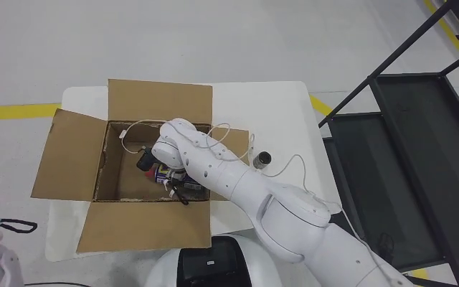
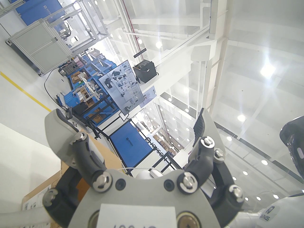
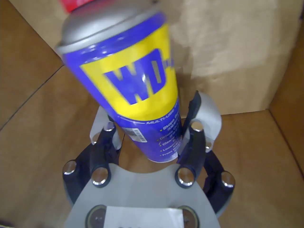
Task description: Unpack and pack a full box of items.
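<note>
top: open cardboard box [image 1: 72,161] over the tabletop's [image 1: 280,107] left edge, spray can [image 1: 154,168] inside near its middle | left wrist: left gripper [image 2: 129,119] fingers spread apart, holding nothing, pointing upward | right wrist: right gripper [image 3: 149,122] closing on the spray can's lower end, inside the cardboard box

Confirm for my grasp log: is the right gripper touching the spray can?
Touching. Right wrist view shows one of the right gripper's fingers against the spray can.

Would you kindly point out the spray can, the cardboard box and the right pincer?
spray can [image 3: 133,81]: right wrist view, on its yellow label.
cardboard box [image 1: 161,100]: top view, on its far flap.
right pincer [image 3: 152,119]: right wrist view, midway between its fingertips.
</note>
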You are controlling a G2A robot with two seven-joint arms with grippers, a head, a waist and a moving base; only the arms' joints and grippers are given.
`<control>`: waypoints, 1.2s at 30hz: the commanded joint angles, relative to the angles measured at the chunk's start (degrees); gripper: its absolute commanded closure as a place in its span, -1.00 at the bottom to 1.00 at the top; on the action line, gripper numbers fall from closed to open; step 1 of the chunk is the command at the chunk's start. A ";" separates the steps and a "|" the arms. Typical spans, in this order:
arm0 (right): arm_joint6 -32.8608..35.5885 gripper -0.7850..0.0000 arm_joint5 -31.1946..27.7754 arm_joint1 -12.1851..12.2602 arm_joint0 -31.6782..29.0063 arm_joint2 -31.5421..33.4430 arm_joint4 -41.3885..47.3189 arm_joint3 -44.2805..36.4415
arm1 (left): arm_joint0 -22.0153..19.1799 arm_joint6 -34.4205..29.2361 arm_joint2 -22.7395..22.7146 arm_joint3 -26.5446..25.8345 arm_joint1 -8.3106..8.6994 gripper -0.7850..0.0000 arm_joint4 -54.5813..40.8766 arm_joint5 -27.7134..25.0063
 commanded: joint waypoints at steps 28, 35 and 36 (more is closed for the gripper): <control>-4.20 0.15 2.16 -1.31 0.62 -0.85 -2.87 4.44 | 0.00 0.00 0.00 0.00 0.00 -1.00 0.00 0.00; -4.82 1.00 3.16 -1.79 0.90 -1.00 -3.46 5.38 | 0.00 0.00 0.00 0.00 0.00 -1.00 0.00 0.00; -5.04 1.00 3.21 -1.85 0.93 -1.00 -3.53 5.45 | 0.00 0.00 0.00 0.00 0.00 -1.00 0.00 0.00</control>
